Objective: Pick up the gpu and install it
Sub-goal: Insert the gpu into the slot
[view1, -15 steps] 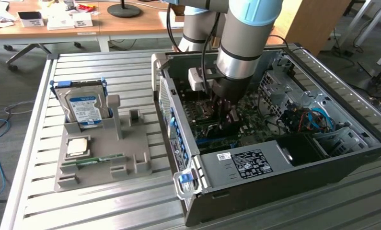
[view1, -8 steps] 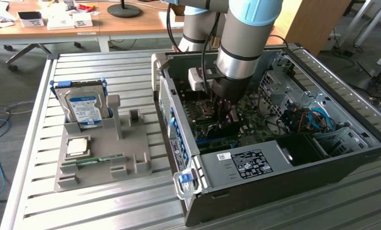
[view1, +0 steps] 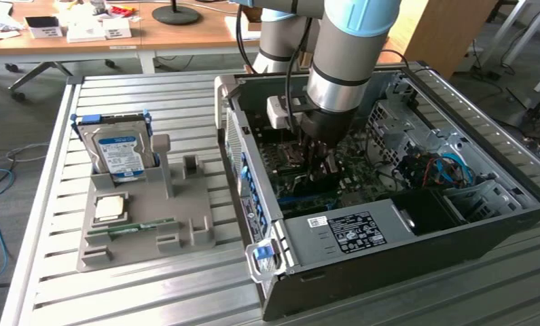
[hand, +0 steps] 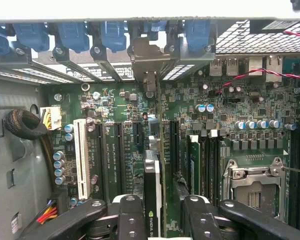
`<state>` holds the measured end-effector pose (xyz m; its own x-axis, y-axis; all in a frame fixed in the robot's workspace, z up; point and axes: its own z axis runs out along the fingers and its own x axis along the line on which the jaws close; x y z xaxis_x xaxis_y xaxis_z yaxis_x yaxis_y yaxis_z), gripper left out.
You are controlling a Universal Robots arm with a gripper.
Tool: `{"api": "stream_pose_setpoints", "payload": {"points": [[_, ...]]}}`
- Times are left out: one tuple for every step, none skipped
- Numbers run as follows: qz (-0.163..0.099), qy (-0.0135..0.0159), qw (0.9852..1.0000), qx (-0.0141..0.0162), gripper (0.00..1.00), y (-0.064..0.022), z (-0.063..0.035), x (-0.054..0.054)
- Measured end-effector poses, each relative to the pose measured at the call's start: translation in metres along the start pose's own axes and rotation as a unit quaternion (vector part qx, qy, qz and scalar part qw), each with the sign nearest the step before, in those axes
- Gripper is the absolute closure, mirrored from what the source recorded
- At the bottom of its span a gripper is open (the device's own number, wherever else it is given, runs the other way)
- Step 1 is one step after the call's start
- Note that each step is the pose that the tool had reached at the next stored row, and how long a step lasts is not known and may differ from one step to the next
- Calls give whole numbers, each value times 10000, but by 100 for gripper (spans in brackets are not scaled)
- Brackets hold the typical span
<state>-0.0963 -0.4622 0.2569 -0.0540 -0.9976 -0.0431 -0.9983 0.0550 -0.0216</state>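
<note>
One arm is reaching into one open black computer case [view1: 405,251], its gripper [hand: 162,212] standing astride the gpu [hand: 152,200], a green card seen edge-on with a black cooler.

In the wrist view the two black fingers [hand: 132,217] are flanking the card at a middling gap, contact unclear, while the card is standing upright on the green motherboard [hand: 230,105] between the black slots, its silver bracket [hand: 149,60] meeting the case's rear wall. On the slatted metal table [view1: 115,299], toward the exterior view's left, one grey holder tray [view1: 193,204] is carrying one silver hard drive [view1: 117,151], one thin RAM stick [view1: 142,226] and one square chip [view1: 109,207]. Wooden desks [view1: 188,34] are standing beyond.
</note>
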Motion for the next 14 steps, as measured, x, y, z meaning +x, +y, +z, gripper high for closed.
{"api": "stream_pose_setpoints", "payload": {"points": [[0,0,10000,0,65,0,0,0],[0,1,10000,0,65,0,0,0],[0,2,10000,0,66,0,-1,0],[0,1,10000,0,66,0,-1,0],[0,1,10000,0,72,0,-1,0],[0,0,10000,0,72,0,0,0],[0,0,10000,0,72,0,0,0],[0,0,10000,0,72,0,0,0],[0,0,10000,0,72,0,0,0],[0,0,10000,0,72,0,0,0],[0,0,10000,0,72,0,3,0],[0,-1,10000,1,72,0,9,0],[0,0,10000,0,72,1,11,1],[0,1,10000,-1,72,2,13,1]]}}
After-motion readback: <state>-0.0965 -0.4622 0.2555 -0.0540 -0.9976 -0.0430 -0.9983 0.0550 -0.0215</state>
